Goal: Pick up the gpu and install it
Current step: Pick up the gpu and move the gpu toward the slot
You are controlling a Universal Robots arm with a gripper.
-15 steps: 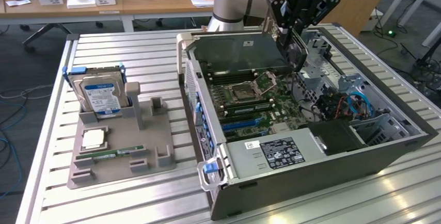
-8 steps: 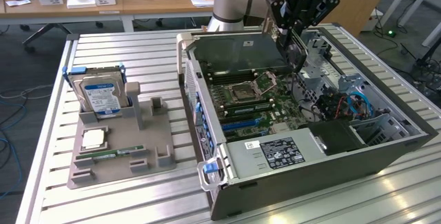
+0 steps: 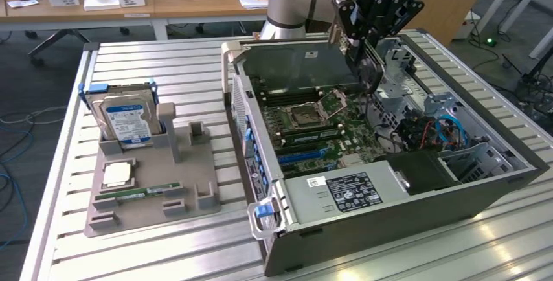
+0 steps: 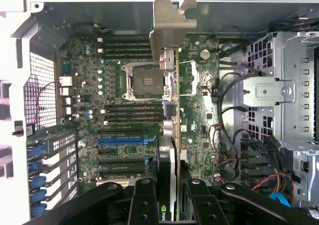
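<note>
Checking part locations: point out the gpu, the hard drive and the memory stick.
gpu [image 4: 169,26]: wrist view, silver end bracket.
hard drive [image 3: 128,124]: exterior view, blue label.
memory stick [image 3: 142,191]: exterior view, green board middle.

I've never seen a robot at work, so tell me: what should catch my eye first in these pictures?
First, the robot's black fingers gripping the gpu edge-on above the motherboard inside the open computer case. Next, on the exterior view's left, a grey tray holding an upright hard drive with a blue label.
</note>
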